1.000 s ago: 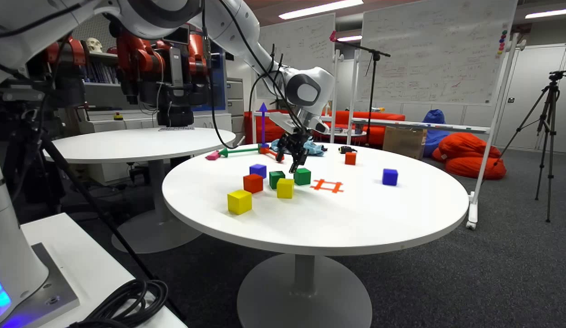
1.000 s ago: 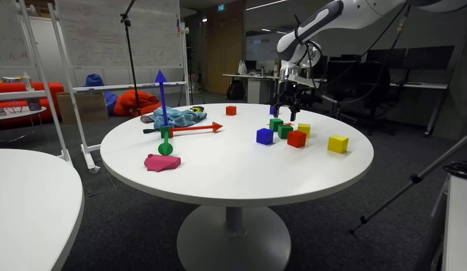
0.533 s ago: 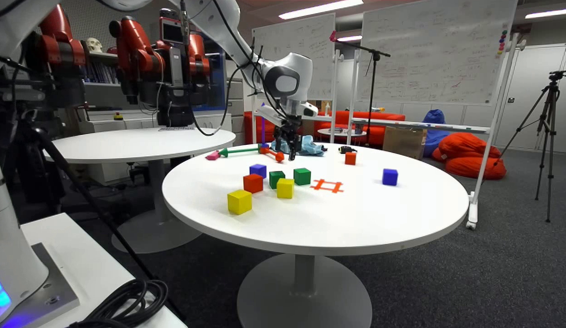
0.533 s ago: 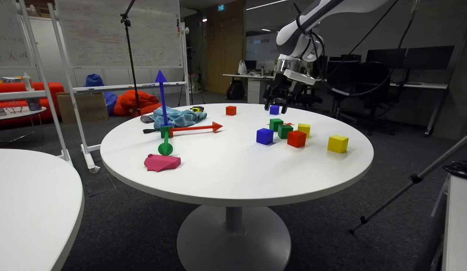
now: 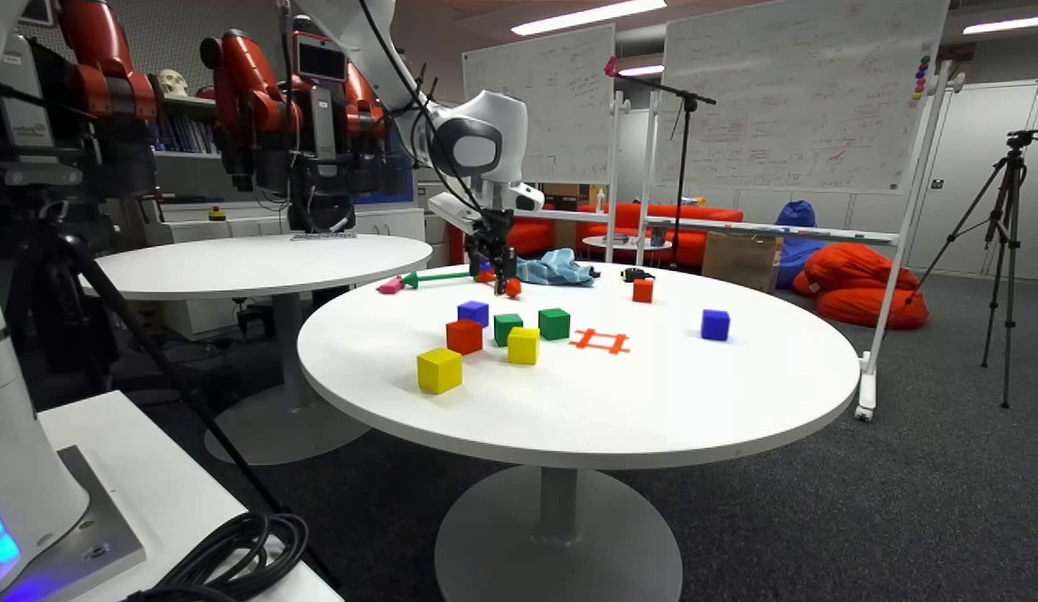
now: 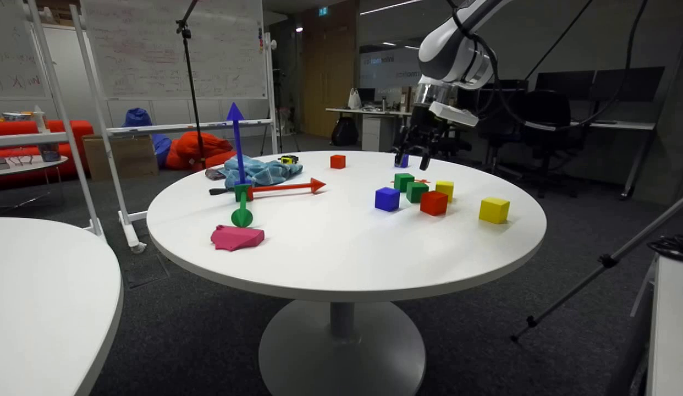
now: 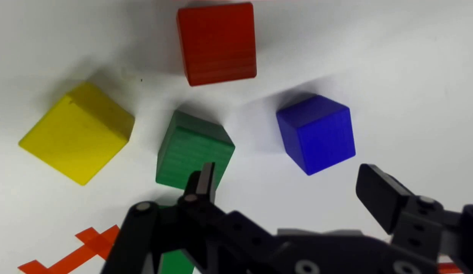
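Observation:
My gripper (image 7: 288, 171) hangs above the white round table (image 5: 653, 401) with its jaws wide apart and nothing between them. In the wrist view a blue cube (image 7: 325, 139) lies just beyond the gap between the fingertips. The left finger overlaps a green cube (image 7: 194, 156) there, and another green cube (image 7: 177, 262) is mostly hidden behind the gripper. A yellow cube (image 7: 74, 139) and a red cube (image 7: 221, 43) lie farther up. Both exterior views show the gripper (image 5: 488, 282) (image 6: 411, 159) apart from the cubes, behind the cluster in an exterior view.
A second yellow cube (image 5: 440, 370), a second blue cube (image 5: 714, 324) and a small red cube (image 5: 643, 290) stand apart on the table. Red tape marks (image 5: 600, 341) lie by the cluster. Arrow model (image 6: 242, 192), blue cloth (image 6: 264, 172) and pink block (image 6: 237, 238) are on the table.
In an exterior view my gripper has swung left, from behind the green cubes to in front of the arrow model. It has also risen slightly. The jaws stay open, and the cubes have not moved.

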### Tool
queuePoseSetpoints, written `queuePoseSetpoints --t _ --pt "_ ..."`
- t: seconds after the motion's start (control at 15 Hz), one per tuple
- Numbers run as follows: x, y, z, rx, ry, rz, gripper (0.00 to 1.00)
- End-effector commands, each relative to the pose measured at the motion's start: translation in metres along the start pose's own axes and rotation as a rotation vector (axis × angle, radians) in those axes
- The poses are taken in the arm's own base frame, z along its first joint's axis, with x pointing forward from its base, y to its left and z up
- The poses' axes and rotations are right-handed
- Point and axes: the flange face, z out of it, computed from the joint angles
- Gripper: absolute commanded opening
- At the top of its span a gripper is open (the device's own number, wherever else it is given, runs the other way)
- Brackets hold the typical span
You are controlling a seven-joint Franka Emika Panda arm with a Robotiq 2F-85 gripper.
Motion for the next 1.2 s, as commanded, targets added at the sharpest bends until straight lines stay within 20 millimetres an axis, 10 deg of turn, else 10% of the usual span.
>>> queuePoseSetpoints --t 0.0,0.07,0.33,1.13 --pt "-0.06 -0.002 -0.007 -0.005 0.011 -0.07 1.0" --pt "-0.024 -0.004 0.002 -0.005 -0.007 -0.029 1.0" --pt "-0.05 -0.005 0.0 -0.014 -0.015 -0.045 1.0" --pt "-0.032 0.001 -0.008 -0.052 0.013 -0.156 1.0"
